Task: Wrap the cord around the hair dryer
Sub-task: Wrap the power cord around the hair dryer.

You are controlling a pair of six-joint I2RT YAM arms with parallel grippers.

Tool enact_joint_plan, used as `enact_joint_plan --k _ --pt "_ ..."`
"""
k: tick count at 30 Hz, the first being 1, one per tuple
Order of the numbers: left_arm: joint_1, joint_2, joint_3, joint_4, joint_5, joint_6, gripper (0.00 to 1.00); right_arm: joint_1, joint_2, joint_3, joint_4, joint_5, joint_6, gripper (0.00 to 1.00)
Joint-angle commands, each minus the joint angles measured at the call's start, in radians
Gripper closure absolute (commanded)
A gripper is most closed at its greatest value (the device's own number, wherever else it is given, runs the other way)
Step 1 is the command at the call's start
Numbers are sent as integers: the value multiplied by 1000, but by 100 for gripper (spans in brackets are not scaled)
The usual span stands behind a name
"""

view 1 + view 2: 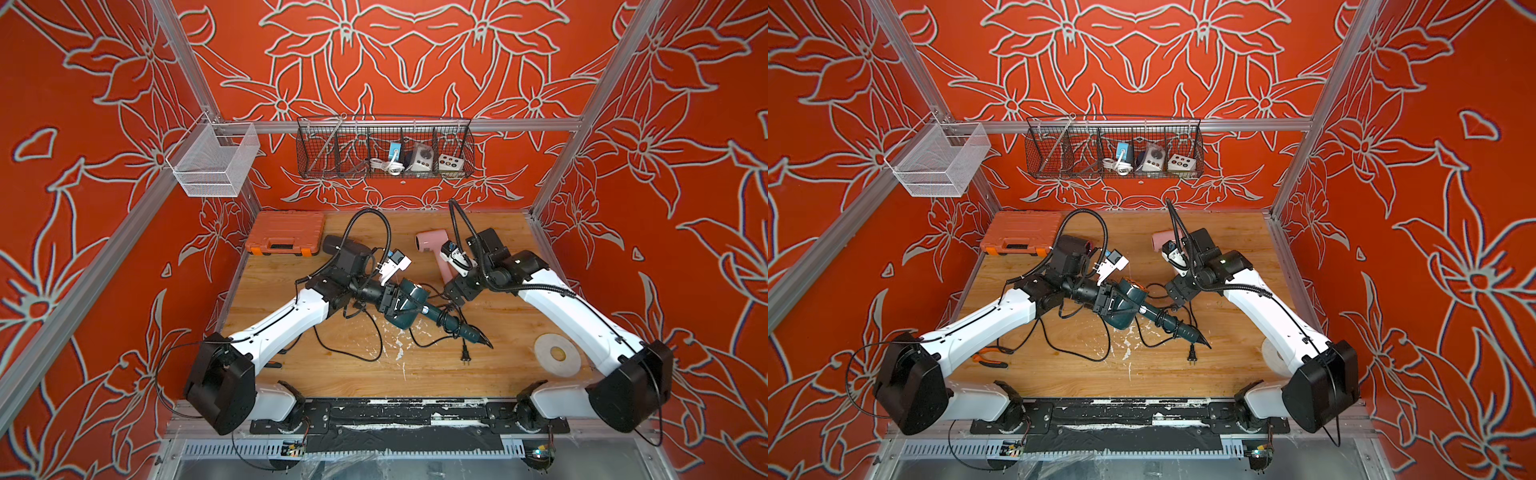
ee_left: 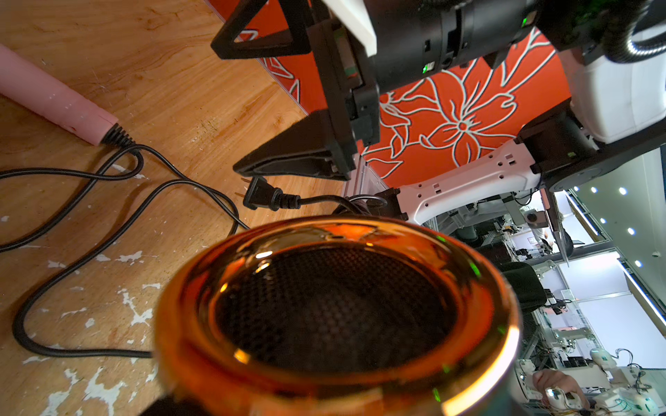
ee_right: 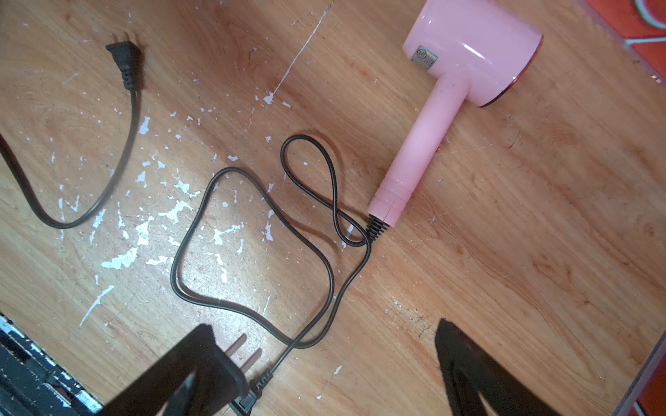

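Teal hair dryer (image 1: 411,301) at centre of counter (image 1: 436,374), handle toward 4 o'clock | left jaws clamped on its barrel | cord (image 3: 134,119) partly wound on handle, rest loose | plug (image 1: 466,356) at 5 o'clock | right jaws wide, over second plug (image 2: 268,197) | pink hair dryer (image 3: 465,54) at 1 o'clock

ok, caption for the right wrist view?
Right jaws open near the plug, cord lying loose beside the pink hair dryer.

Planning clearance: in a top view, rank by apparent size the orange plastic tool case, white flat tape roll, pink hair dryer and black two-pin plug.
1. Orange plastic tool case.
2-3. White flat tape roll and pink hair dryer: unsure, the dryer is partly hidden by the right arm.
4. Black two-pin plug.
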Motion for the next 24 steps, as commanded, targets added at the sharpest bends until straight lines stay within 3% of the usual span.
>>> enact_joint_plan --k 1,7,17,24 --pt "0 -5 5 72 45 -8 100 -10 -24 36 -31 -4 8 1" --pt "0 -6 0 76 47 -12 100 -33 -38 26 -4 62 52 1" --pt "0 -10 -2 63 41 -5 100 -67 -113 112 -35 5 130 1" --pt "0 -6 8 60 39 -1 100 -69 -189 125 -127 -263 146 1"
